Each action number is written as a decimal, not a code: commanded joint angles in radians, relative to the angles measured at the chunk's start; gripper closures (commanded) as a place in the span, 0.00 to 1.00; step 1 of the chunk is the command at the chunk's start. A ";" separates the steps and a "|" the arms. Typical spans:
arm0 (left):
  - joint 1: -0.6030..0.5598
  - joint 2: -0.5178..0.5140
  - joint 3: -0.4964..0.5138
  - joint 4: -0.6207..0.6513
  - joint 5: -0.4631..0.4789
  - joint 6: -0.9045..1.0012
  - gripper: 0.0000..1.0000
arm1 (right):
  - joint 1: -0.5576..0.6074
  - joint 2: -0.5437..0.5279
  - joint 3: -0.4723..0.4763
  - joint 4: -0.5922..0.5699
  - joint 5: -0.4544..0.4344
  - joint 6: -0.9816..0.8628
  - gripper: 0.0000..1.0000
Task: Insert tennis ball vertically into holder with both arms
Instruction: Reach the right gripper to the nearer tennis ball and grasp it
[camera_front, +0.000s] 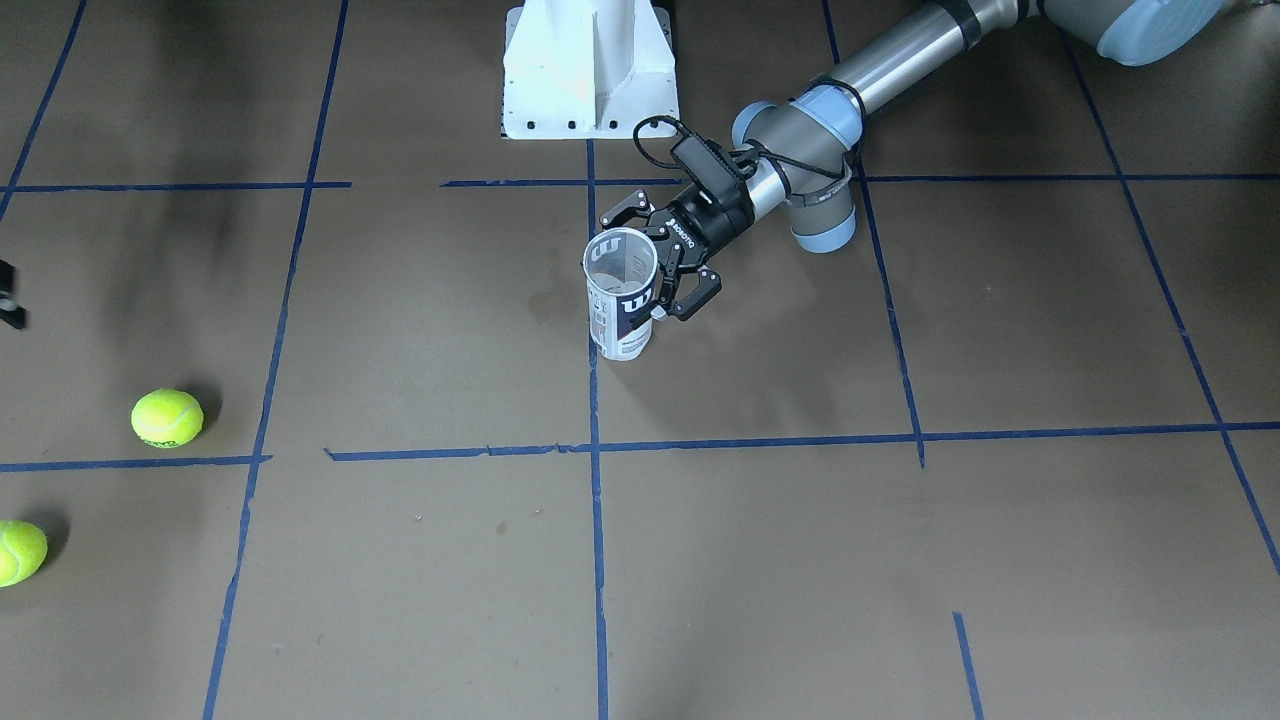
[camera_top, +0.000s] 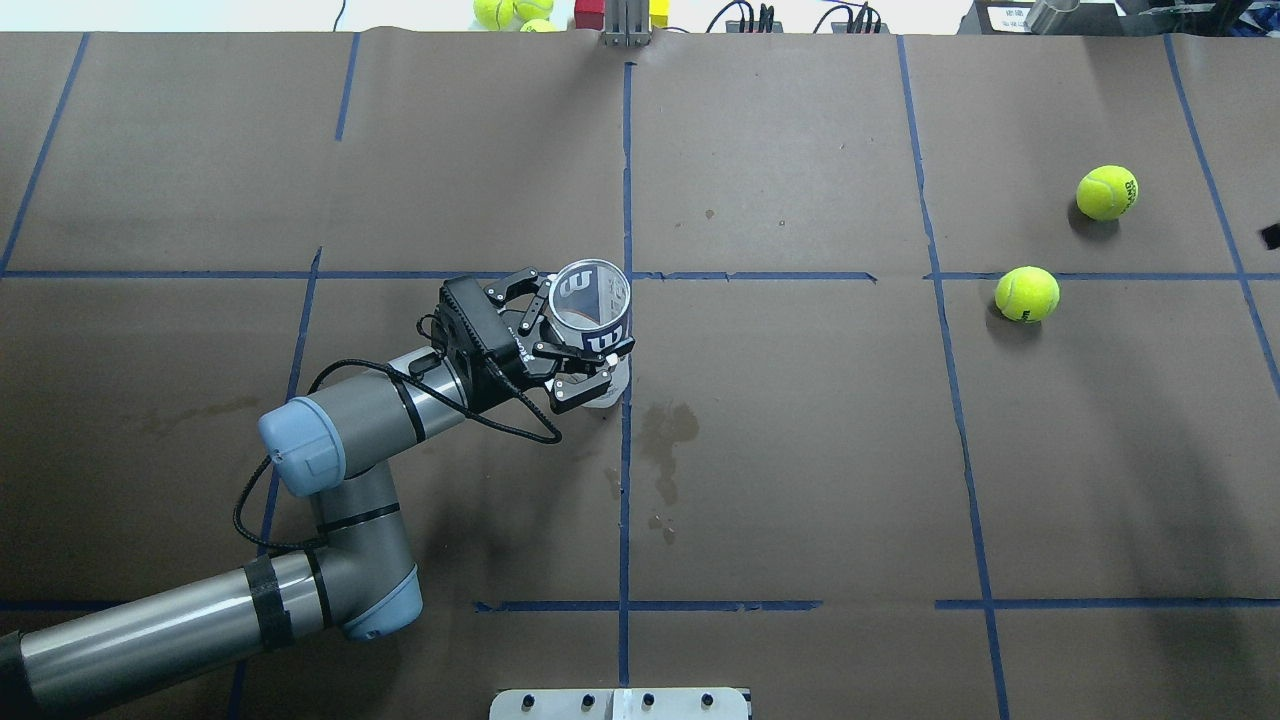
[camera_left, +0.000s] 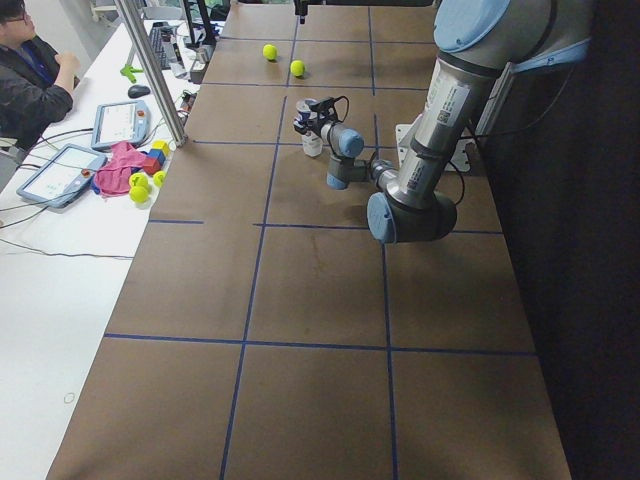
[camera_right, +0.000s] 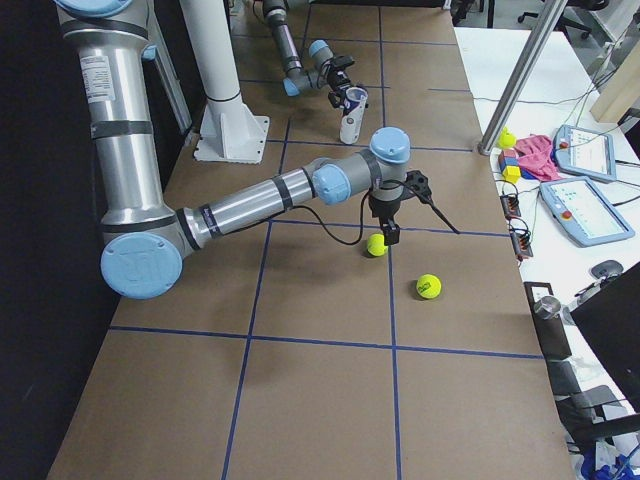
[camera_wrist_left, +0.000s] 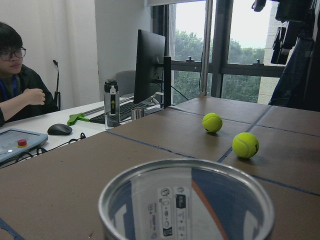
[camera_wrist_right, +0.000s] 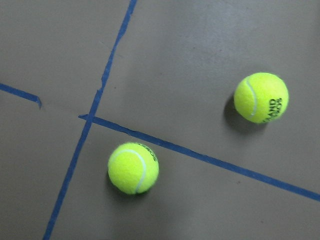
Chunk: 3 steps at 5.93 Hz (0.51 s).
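Observation:
The holder (camera_top: 590, 318), a clear can with a white and navy label, stands upright with its mouth open at the table's middle (camera_front: 621, 300). My left gripper (camera_top: 560, 340) is shut on its side; the left wrist view shows the rim (camera_wrist_left: 186, 192) just below the camera. Two yellow tennis balls (camera_top: 1026, 294) (camera_top: 1107, 192) lie on the table at my right. My right gripper (camera_right: 388, 236) hangs above them, beside the nearer ball (camera_right: 376, 245). I cannot tell whether it is open. The right wrist view looks down on both balls (camera_wrist_right: 133, 167) (camera_wrist_right: 261, 97), with no fingers in view.
The white pedestal base (camera_front: 590, 70) stands at the table's near edge between the arms. Blue tape lines (camera_top: 625, 450) grid the brown table. An operator (camera_left: 30, 70) sits at a side table with tablets, spare balls and blocks (camera_left: 140, 182). A metal pole (camera_left: 150, 70) rises there.

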<state>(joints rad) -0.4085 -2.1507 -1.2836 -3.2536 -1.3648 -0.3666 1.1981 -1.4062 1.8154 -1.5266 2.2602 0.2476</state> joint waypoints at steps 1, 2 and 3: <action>0.000 0.002 0.001 0.000 0.000 0.000 0.08 | -0.086 0.062 -0.074 0.057 -0.059 0.058 0.00; 0.000 0.000 0.000 0.000 0.001 0.000 0.08 | -0.107 0.062 -0.132 0.171 -0.062 0.120 0.00; 0.000 0.002 0.000 0.000 0.000 0.000 0.08 | -0.133 0.062 -0.168 0.227 -0.091 0.133 0.00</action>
<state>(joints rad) -0.4081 -2.1499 -1.2835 -3.2536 -1.3644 -0.3666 1.0893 -1.3449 1.6872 -1.3659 2.1908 0.3566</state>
